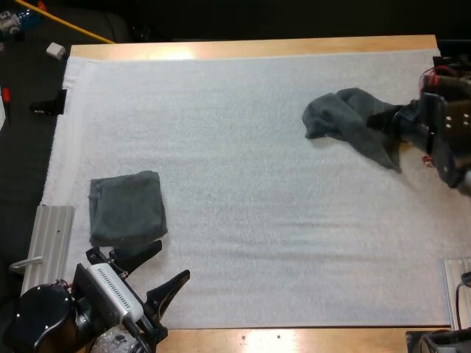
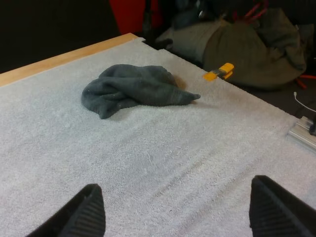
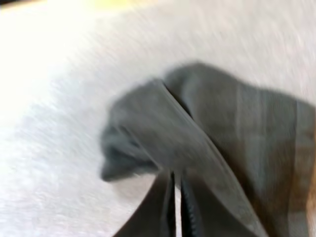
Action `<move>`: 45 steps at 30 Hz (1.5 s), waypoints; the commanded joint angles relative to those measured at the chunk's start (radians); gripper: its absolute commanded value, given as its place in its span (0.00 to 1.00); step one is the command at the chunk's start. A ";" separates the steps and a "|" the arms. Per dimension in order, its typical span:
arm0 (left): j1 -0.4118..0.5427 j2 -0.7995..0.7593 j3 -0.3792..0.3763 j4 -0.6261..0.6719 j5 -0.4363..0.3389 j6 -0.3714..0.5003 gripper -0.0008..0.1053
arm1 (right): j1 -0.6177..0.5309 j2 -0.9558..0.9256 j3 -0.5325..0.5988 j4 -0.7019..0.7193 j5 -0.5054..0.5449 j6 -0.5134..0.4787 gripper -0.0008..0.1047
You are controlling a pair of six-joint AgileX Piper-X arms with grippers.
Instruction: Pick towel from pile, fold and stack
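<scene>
- Right claw (image 3: 177, 210) is closed but empty, in the air above the crumpled towel (image 1: 340, 118), at the mat's (image 1: 257, 220) far right side.
- Left claw (image 1: 169, 262) spread wide, empty, just beside the folded towel (image 1: 126, 207).

Crumpled towel (image 1: 344, 116): dark grey-green cloth, bunched into a loose heap with raised folds and one pointed tail, lying toward the far right of the white mat (image 1: 257, 220). Folded towel (image 1: 126, 207): same dark grey-green cloth, a flat, roughly square pad, lying at the mat's near left, well apart from the first.
</scene>
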 commanded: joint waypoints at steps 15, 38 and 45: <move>-0.007 -0.001 -0.007 -0.005 0.006 -0.005 0.59 | 0.093 -0.190 -0.129 0.237 -0.048 0.006 0.10; -0.006 0.002 -0.006 -0.004 0.005 -0.008 0.58 | 0.098 0.199 -0.138 0.169 0.042 0.083 0.53; -0.008 0.004 -0.005 -0.001 0.002 -0.008 0.58 | 0.101 0.321 -0.148 0.137 0.081 0.072 0.53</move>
